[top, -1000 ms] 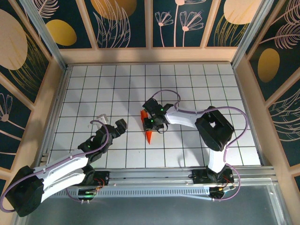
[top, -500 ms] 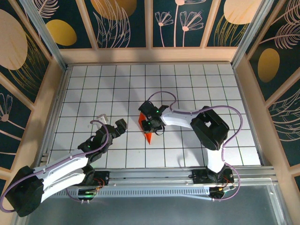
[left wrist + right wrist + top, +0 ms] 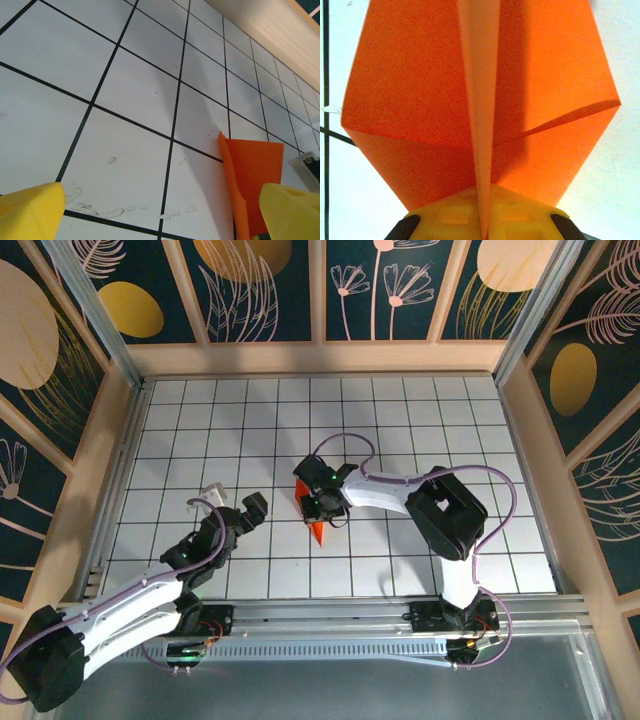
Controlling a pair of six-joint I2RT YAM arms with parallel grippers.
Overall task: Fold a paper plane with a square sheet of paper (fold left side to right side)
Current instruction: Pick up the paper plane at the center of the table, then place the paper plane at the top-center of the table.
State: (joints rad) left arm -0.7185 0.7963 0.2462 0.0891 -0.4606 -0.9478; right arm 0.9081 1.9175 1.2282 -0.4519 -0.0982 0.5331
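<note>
A white table [image 3: 200,410] ruled into a black grid sits inside a wooden frame, with dark panels painted with pale flowers around it.

On the left, the left arm [image 3: 130,600] reaches diagonally up from the near edge. The left gripper [image 3: 234,502] hangs over bare tiles with its jaws wide apart and nothing between them. Seen from its wrist, its two yellow fingertips [image 3: 30,212] sit at the bottom corners of the picture, with open tile between them and a few small scuff marks on the surface.

Just right of that gripper, near the middle of the table, is the folded orange paper [image 3: 317,531]. From above it looks like a narrow wedge, its sharp tip pointing toward the near edge and its upper part hidden under the other gripper. From the left wrist, one orange flap stands up off the tiles.

The right gripper [image 3: 319,502] is on top of the paper, with its jaws pressed together on it. From its wrist, the yellow pads [image 3: 450,217] pinch a raised central crease, and orange panels spread out to either side over the white surface.

Further right, the right arm [image 3: 450,515] bends back from the paper toward its base at the near edge, with a purple cable [image 3: 500,525] looping along it.
</note>
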